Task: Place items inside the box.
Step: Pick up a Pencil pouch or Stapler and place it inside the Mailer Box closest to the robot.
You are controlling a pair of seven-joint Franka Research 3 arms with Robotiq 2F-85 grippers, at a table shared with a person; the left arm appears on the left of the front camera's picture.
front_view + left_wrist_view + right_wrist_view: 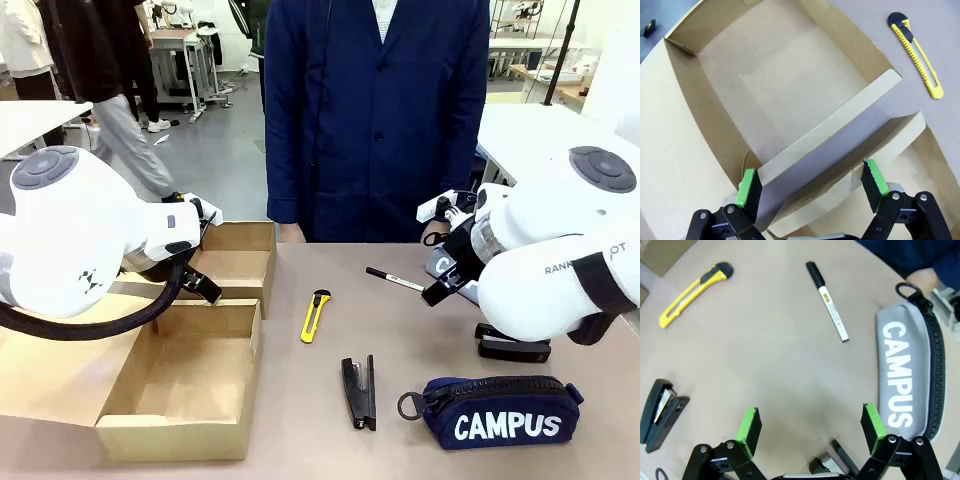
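1. Boxes (175,435): two, open cardboard, on the left of the table (300,440). One is near and one far, with a gap (840,125) between them.
2. Left gripper (812,182): held over the boxes, pointing down at the gap. The green pads (749,187) are spread wide, with nothing gripped.
3. Right gripper (812,425): held over bare table on the right. The fingers are spread wide and grip nothing.
4. Knife (316,315): yellow, flat on the table just right of the boxes, with its black end toward the far side. It can also be seen from the left wrist (916,47) and the right wrist (695,287).
5. Marker (393,279): black cap, lying slantwise to the right of the knife and farther off. In the right wrist view (827,302) it lies near the grey case, apart from it.
6. Stapler (358,392): black, lying on the table nearer than the knife, about mid-table.
7. Navy case (500,412): near right, just beside the stapler. The white CAMPUS lettering faces the robot's side, and the ring pull is at its left end.
8. Grey case (907,370): far right, to the right of the marker, with white CAMPUS lettering and a black zip. In the front view (440,265) it is partly hidden by the right arm.
9. All six items, counting a second black stapler under the right arm, lie on the table, outside the boxes.
10. Person (375,110): in a dark blue coat, standing at the far side. One hand (922,277) is close to the ring end of the grey case; contact cannot be judged.
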